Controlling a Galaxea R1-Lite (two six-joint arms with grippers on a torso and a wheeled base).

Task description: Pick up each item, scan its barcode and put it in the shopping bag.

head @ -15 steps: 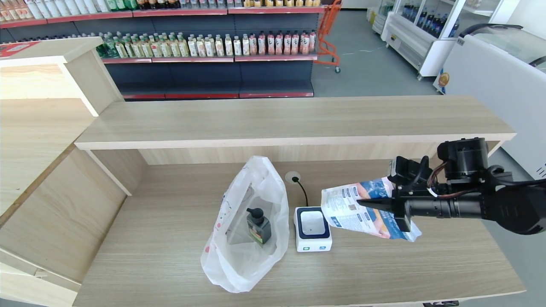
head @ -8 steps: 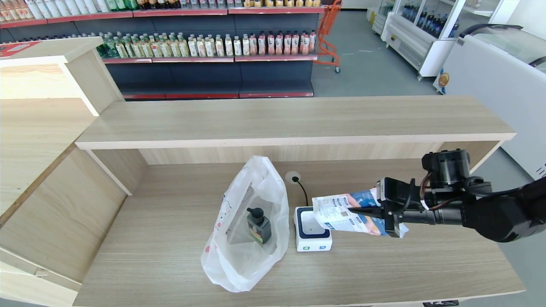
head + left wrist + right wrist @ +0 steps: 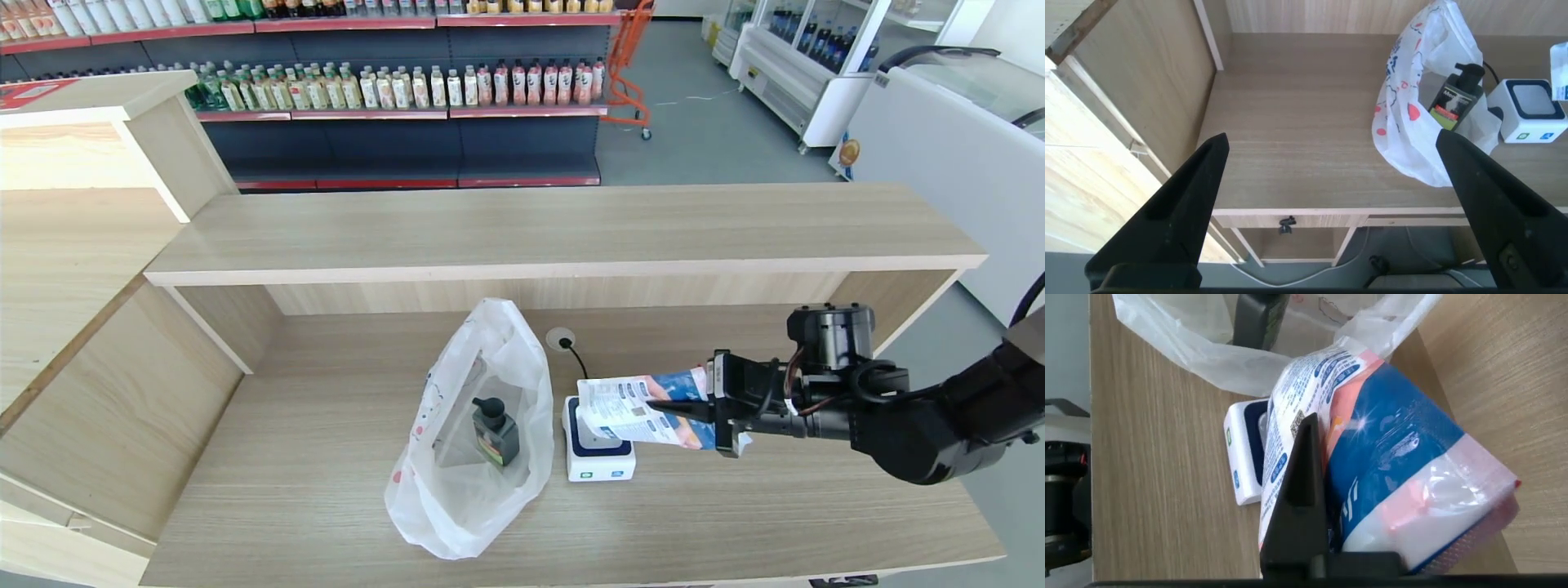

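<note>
Done — pump bottle (image 3: 495,437) in shopping bag (image 3: 457,506), beside scanner (image 3: 600,467) | Now — right end effector (image 3: 665,406) clamped on tissue pack (image 3: 612,404) over scanner | Pending: bagging it.

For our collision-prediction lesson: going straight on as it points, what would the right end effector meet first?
Probably the white plastic shopping bag; the right end effector, shut on the blue-and-white soft pack, seems to pass above the white scanner box.

Pale wood-grain tabletop (image 3: 735,514) under a raised ledge; dark red-edged shelving of bottles (image 3: 392,86) behind; grey floor (image 3: 718,131); white chest freezers (image 3: 947,139)
</note>
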